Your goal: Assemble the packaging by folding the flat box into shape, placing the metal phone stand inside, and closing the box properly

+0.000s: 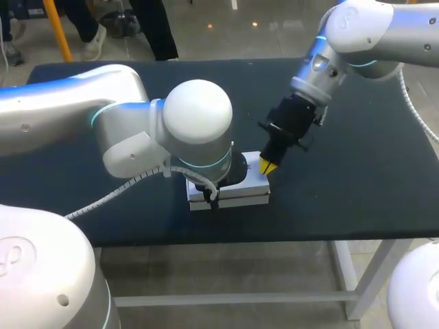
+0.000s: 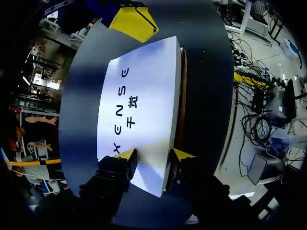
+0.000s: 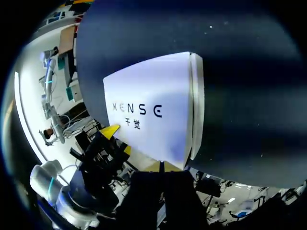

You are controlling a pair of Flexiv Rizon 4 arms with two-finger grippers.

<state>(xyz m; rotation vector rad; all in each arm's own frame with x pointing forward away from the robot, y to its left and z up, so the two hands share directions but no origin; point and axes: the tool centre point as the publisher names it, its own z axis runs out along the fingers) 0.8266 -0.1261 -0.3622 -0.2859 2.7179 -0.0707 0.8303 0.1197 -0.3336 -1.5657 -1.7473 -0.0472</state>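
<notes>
A white box (image 1: 236,192) with dark print on its lid lies closed on the dark table (image 1: 357,178). The phone stand is not visible. My left gripper (image 1: 214,197) hangs over the box's front left corner, mostly hidden under its own wrist. In the left wrist view the left gripper (image 2: 154,155) stands open, its yellow tips over the near edge of the box (image 2: 144,91). My right gripper (image 1: 267,166) is shut, tips together on the lid's right end. The right wrist view shows the right gripper (image 3: 160,166) at the edge of the box (image 3: 153,105).
My left arm's bulky white elbow covers the table's left middle in the head view. My right gripper (image 2: 134,21) shows at the box's far end in the left wrist view. My left gripper (image 3: 119,140) shows beside the box in the right wrist view.
</notes>
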